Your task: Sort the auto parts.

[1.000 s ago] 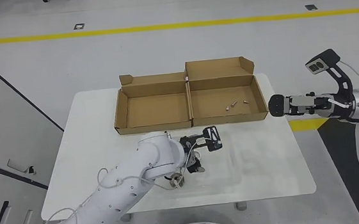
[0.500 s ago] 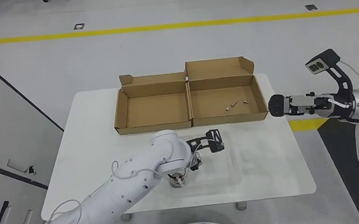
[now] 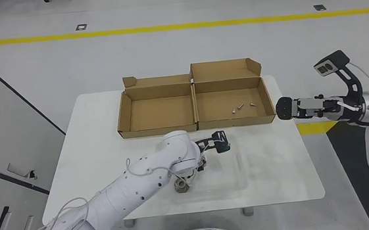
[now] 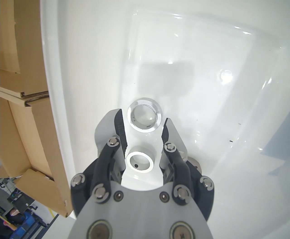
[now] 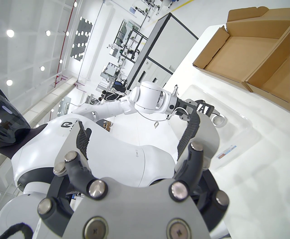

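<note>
The left pincer is spread, low over two metal rings lying in the clear tray on the bench. The right pincer is spread and holds nothing, off the bench edge beside the cardboard boxes. The tray label is too small to read.

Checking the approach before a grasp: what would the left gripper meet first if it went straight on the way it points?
The open left gripper would most likely meet the metal ring past its fingertips, lying in the clear tray. A second ring shows between its fingers, depth unclear.
</note>
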`<control>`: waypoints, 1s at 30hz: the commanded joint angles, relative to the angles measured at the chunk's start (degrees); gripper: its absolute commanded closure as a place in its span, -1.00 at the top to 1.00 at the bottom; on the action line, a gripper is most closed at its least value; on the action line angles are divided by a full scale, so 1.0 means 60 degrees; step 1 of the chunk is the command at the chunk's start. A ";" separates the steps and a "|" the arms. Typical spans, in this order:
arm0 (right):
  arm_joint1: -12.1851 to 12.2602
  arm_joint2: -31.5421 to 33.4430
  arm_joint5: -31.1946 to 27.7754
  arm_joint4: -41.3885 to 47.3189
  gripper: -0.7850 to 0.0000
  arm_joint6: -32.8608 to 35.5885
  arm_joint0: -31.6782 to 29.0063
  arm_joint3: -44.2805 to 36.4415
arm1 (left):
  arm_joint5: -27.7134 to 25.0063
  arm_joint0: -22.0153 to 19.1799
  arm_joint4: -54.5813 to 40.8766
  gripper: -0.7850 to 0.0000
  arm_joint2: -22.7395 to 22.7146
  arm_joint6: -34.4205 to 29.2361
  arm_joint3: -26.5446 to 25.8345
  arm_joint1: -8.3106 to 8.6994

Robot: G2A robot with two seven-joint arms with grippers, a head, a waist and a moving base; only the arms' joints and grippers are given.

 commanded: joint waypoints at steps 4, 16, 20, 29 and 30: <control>0.0000 0.0000 0.0000 0.0000 1.00 0.0000 0.0000 0.0000 | 0.0110 -0.0103 0.0129 -0.04 0.0112 -0.0001 0.0197 -0.0079; 0.0000 0.0000 0.0000 0.0000 1.00 0.0000 0.0000 0.0000 | 0.0145 -0.0242 0.0319 -0.07 0.0335 -0.0105 0.0561 -0.0236; 0.0000 0.0000 0.0000 0.0000 1.00 0.0000 0.0000 0.0000 | 0.0198 -0.0291 0.0331 -0.11 0.0390 -0.0060 0.0697 -0.0302; 0.0000 0.0000 0.0000 0.0000 1.00 0.0000 0.0000 0.0000 | -0.0036 -0.0355 0.0082 -0.10 0.0435 -0.0193 0.0900 -0.0392; 0.0000 0.0000 0.0000 0.0000 1.00 0.0000 0.0000 0.0000 | -0.0102 -0.0367 -0.0001 -0.08 0.0452 -0.0237 0.0935 -0.0406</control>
